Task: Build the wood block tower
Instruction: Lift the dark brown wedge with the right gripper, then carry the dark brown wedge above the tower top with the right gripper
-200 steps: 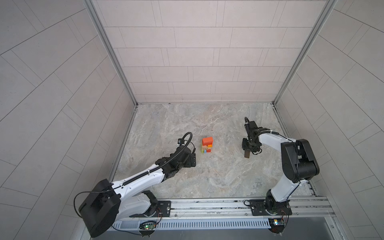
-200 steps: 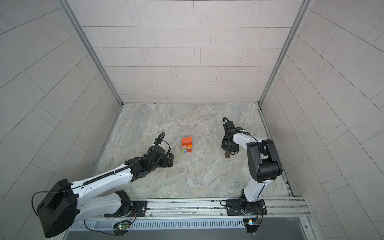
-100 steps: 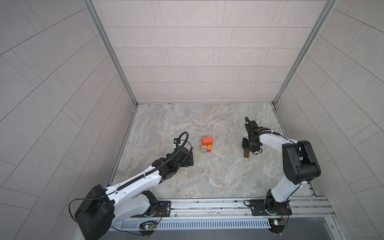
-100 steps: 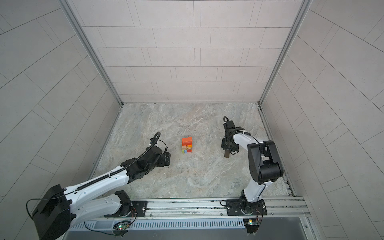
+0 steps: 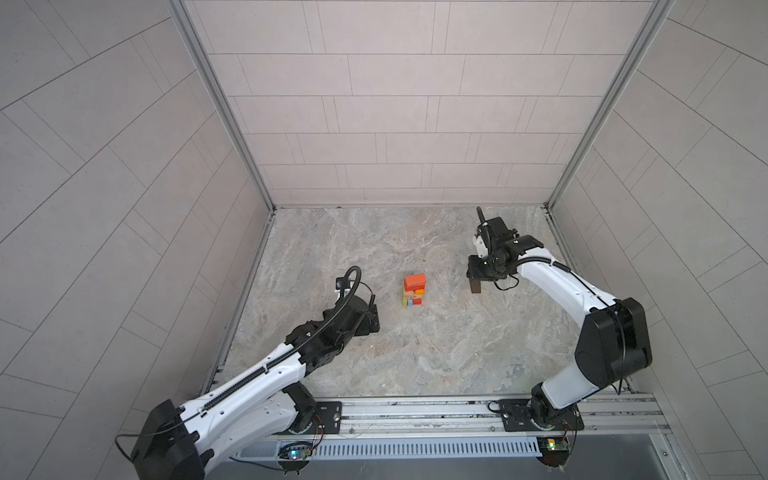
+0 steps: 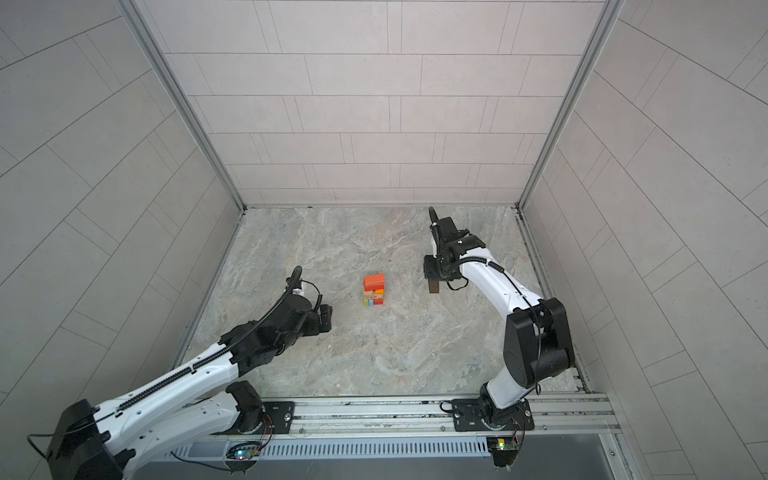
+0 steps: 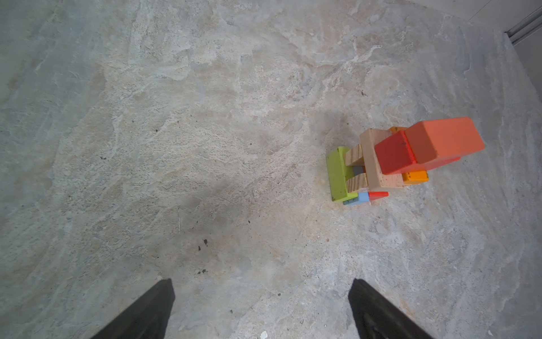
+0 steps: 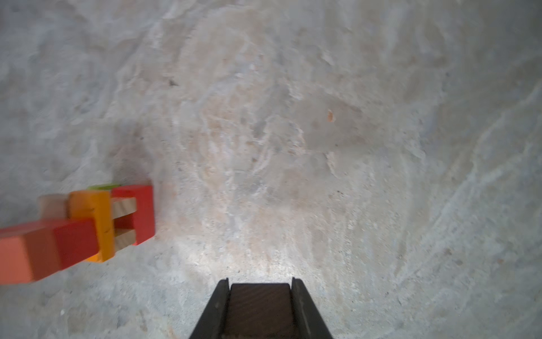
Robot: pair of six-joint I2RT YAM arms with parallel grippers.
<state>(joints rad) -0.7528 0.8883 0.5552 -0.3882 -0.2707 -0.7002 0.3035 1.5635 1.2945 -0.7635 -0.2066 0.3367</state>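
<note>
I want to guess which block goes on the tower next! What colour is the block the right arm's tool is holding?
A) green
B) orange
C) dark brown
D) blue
C: in the right wrist view the right tool is shut on a dark brown block, which sits between its two fingers, off to the side of the tower.

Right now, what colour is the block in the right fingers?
Dark brown; the block shows best in the right wrist view.
</note>
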